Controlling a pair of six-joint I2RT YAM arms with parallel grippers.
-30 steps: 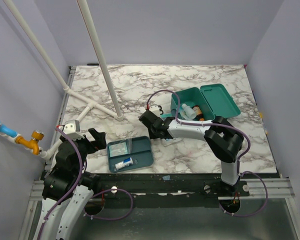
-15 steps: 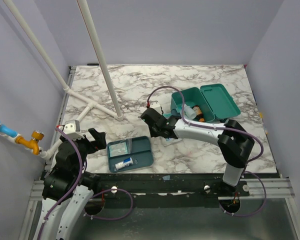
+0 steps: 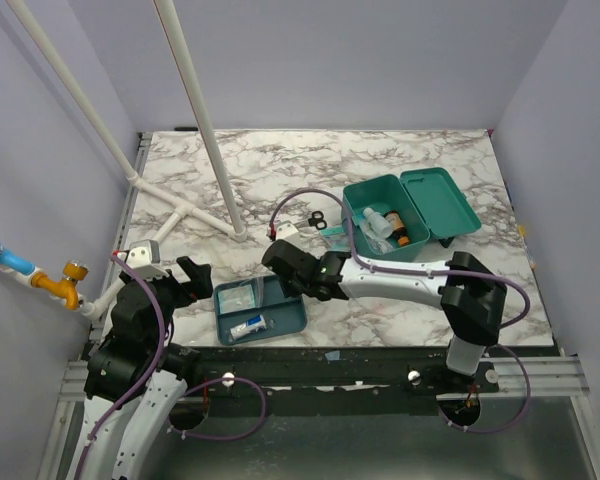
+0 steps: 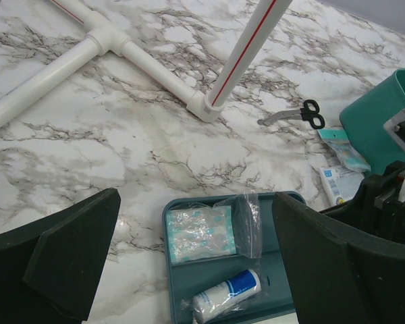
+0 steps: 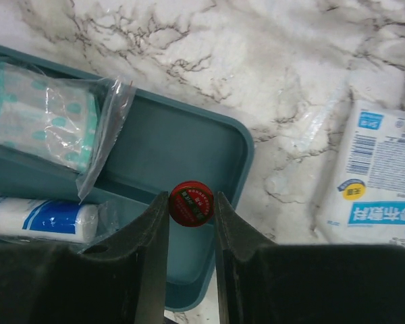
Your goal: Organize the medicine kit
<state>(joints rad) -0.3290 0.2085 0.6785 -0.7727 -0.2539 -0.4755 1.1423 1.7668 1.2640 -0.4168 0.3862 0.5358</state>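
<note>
Standing by the desk (image 3: 230,170), I see the right hand (image 5: 191,202) clamped on a small red tin (image 5: 191,206), one finger on each side of it. It hangs over the right end of the flat tray's back compartment, near that compartment's right rim. That end looks bare. The tray's left side holds a bagged gauze pack (image 5: 44,125), w/ a bandage roll (image 5: 40,219) on the near side of it.

The left hand (image 3: 185,278) hovers just left of the tray, fingers wide apart, holding nothing.

The medicine kit (image 3: 438,200) sits beyond and to the right of the tray, well apart from it, lid thrown open, w/ a couple of bottles (image 3: 385,222) inside. A white packet (image 5: 385,196) lies on the desk just right of the tray, and scissors (image 3: 317,220) lie beyond the tray.

Step in hand, as I read it: sorting loose bits into the tray, i.e. the tin is prob. headed for that bare end. Next move calls for a short straight drop inside the rim, then parting the fingers low enough that the round tin doesn't roll or tip out. The tin is clear of the tray floor.
</note>
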